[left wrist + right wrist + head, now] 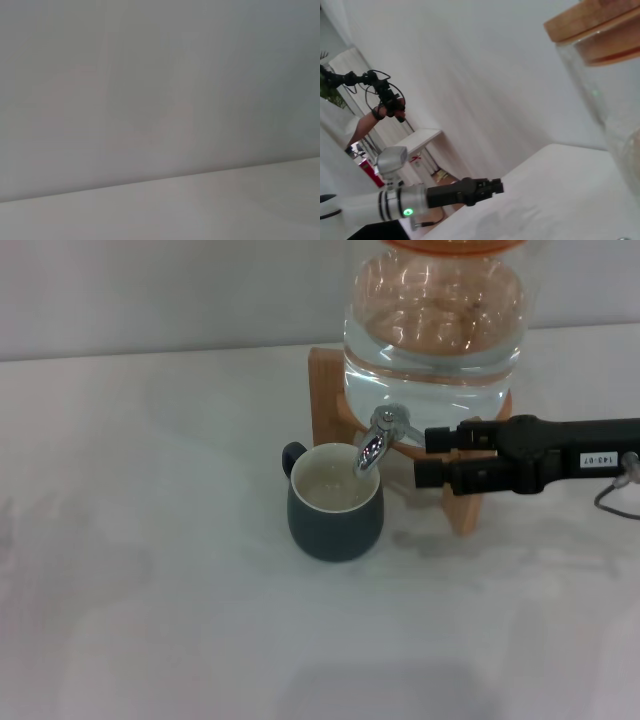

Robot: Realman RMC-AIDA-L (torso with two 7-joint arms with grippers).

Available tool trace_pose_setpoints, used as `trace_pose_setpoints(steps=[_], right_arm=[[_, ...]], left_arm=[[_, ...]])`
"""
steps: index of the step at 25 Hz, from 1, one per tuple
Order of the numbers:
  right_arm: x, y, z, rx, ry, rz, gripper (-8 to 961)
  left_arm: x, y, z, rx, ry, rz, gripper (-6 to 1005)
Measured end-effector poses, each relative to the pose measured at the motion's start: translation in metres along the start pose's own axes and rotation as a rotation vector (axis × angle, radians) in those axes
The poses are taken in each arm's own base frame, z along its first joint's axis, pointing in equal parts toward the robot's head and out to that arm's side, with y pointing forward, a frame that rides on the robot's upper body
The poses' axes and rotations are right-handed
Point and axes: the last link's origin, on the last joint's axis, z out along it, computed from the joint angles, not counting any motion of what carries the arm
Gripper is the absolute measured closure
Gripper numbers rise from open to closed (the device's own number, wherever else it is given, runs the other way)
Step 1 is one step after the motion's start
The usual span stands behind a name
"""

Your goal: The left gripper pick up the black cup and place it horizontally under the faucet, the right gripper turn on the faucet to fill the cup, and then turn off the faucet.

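The black cup [335,503] sat on my desk [150,590] under the faucet [378,440], filling I think, the right pincer [428,456], fingers wide apart, beside the lever for shutting off; left pincer [492,187] parked, seemingly closed.

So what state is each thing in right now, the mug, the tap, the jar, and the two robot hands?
black cup: upright under the spout, liquid inside.
faucet: over the cup; flow not discernible.
glass jar: on its wooden stand, holding water.
right gripper: beside the faucet, apart from it.
left gripper: withdrawn, holding nothing.
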Motion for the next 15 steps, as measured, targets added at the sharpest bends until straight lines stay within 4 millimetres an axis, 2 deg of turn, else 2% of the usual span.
trace_pose_setpoints(steps=[3, 6, 10, 12, 13, 14, 15], right_arm=[[-0.003, 0.009, -0.004, -0.054, 0.004, -0.005, 110], [-0.010, 0.015, -0.018, -0.042, -0.013, -0.028, 110], [-0.018, 0.012, -0.048, 0.050, -0.042, -0.054, 110], [-0.022, 0.006, -0.064, 0.109, -0.056, -0.061, 110], [-0.024, -0.001, -0.082, 0.184, -0.063, -0.072, 110], [-0.024, -0.001, -0.082, 0.184, -0.063, -0.072, 110], [-0.025, -0.005, -0.093, 0.235, -0.066, -0.083, 110]], left_arm=[[-0.001, 0.000, -0.001, 0.001, -0.001, -0.001, 743], [-0.002, 0.000, 0.000, 0.003, -0.005, -0.005, 743], [-0.003, 0.000, 0.002, 0.001, -0.009, -0.009, 743], [-0.003, 0.000, 0.003, 0.001, -0.009, -0.006, 743], [-0.002, 0.000, 0.003, -0.001, -0.009, -0.004, 743], [-0.002, 0.000, 0.004, -0.002, -0.008, -0.003, 743], [-0.001, 0.000, 0.004, -0.003, -0.007, -0.002, 743]])
